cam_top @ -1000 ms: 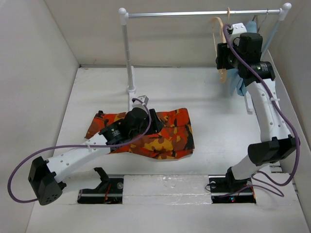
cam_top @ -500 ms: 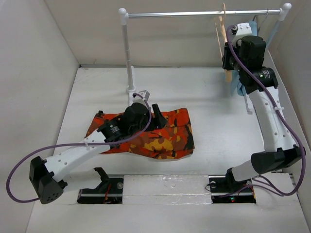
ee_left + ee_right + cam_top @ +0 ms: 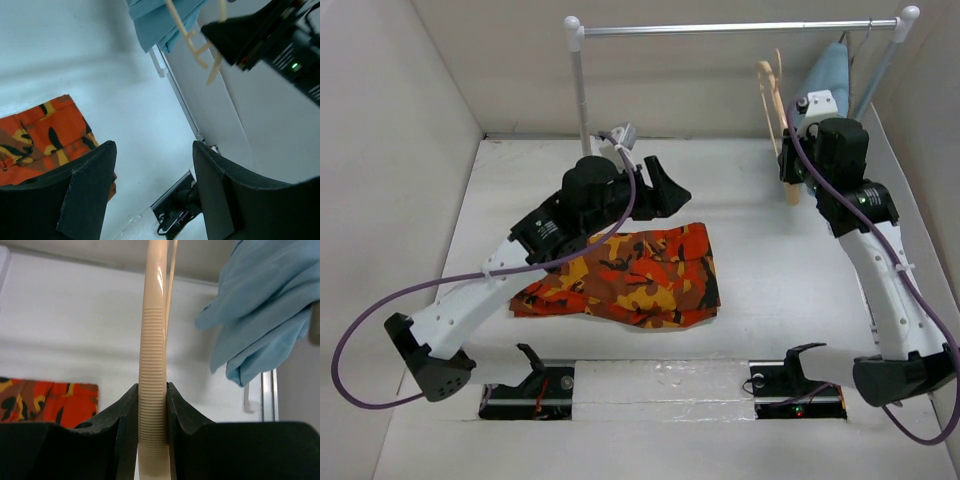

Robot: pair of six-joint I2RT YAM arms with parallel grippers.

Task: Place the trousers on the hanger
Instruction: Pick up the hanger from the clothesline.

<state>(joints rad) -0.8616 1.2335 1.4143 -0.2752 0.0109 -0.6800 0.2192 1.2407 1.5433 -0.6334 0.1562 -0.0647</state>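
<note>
Just beside the hanger (image 3: 152,365) hangs blue cloth (image 3: 260,315), perhaps touching.

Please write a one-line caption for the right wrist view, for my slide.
Right fingers clamp the ribbed bar of the hanger; blue cloth hangs beside, trousers lie on the table.

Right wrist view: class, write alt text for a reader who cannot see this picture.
The right end effector is shut on the ribbed part of a tan hanger, which runs up the centre of the picture. Blue cloth hangs at the upper right, and a corner of camouflage trousers lies on the white table at the lower left.
</note>
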